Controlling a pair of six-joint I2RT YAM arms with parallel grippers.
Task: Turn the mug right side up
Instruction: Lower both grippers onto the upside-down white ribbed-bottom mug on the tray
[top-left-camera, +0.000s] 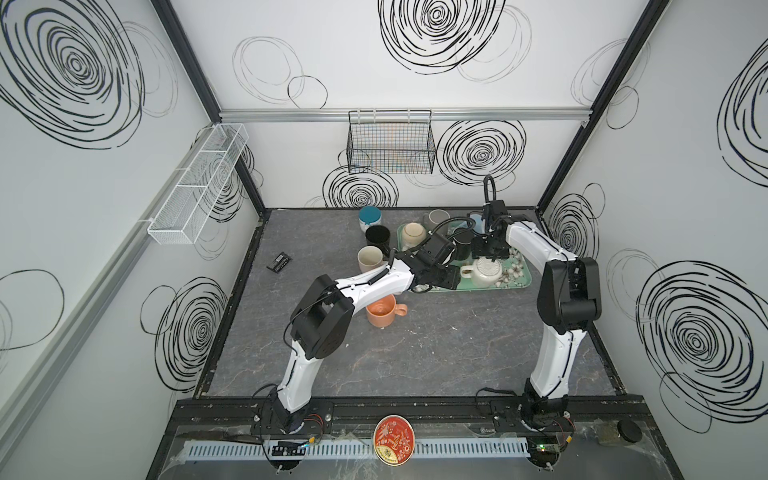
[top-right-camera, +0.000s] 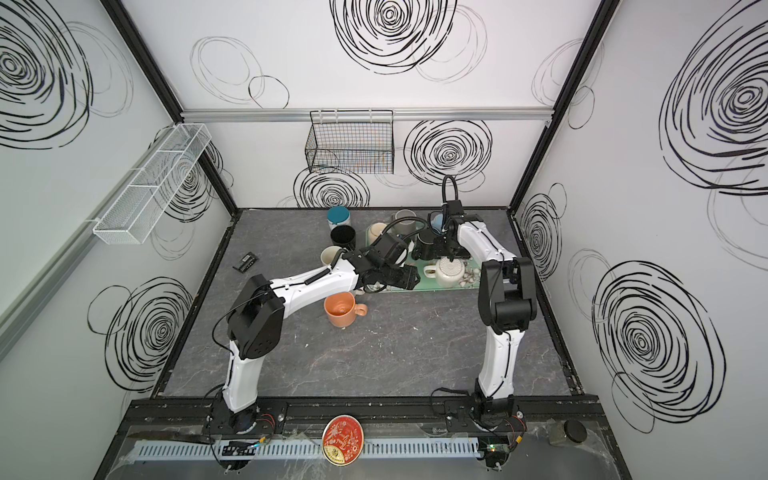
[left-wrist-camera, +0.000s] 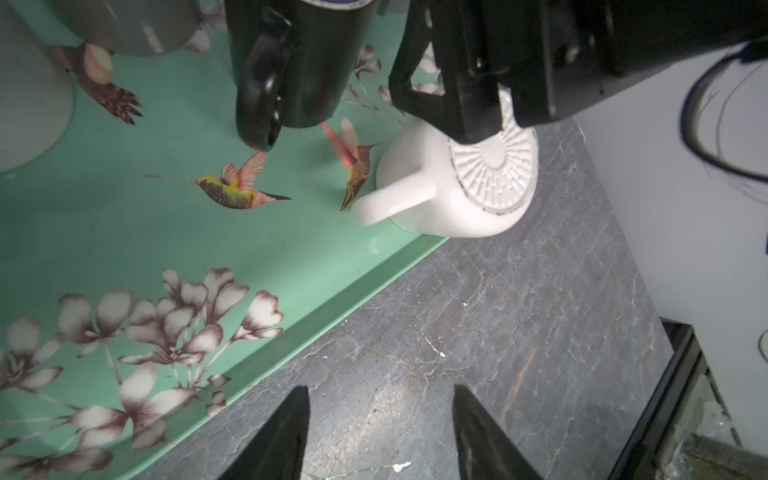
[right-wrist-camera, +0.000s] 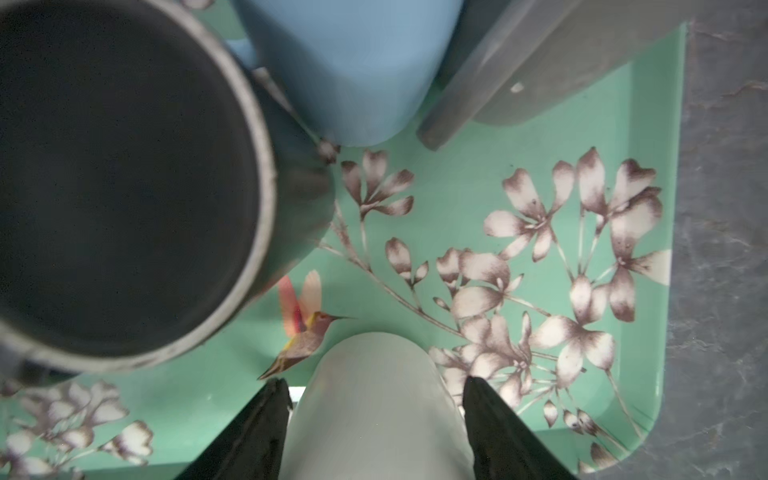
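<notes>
- Both top views: white mug (top-left-camera: 484, 272) upside down on the green tray (top-left-camera: 521, 272), near its front rim, directly beneath the right gripper (top-left-camera: 489, 251); left gripper (top-left-camera: 453, 279) just beside the mug's handle.
- Left wrist: left gripper (left-wrist-camera: 380, 390) fingers well apart, holding nothing, above the bare table (left-wrist-camera: 498, 332) beside the tray.
- Right wrist: right gripper fingers (right-wrist-camera: 266, 428) straddling the mug's sides; gripping or merely close, cannot tell.

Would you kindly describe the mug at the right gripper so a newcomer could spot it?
Find the green floral tray at the back right of the table. Near its front edge, the white mug sits upside down under the right gripper. Unlike the black mug beside it, its ribbed base faces up.
</notes>
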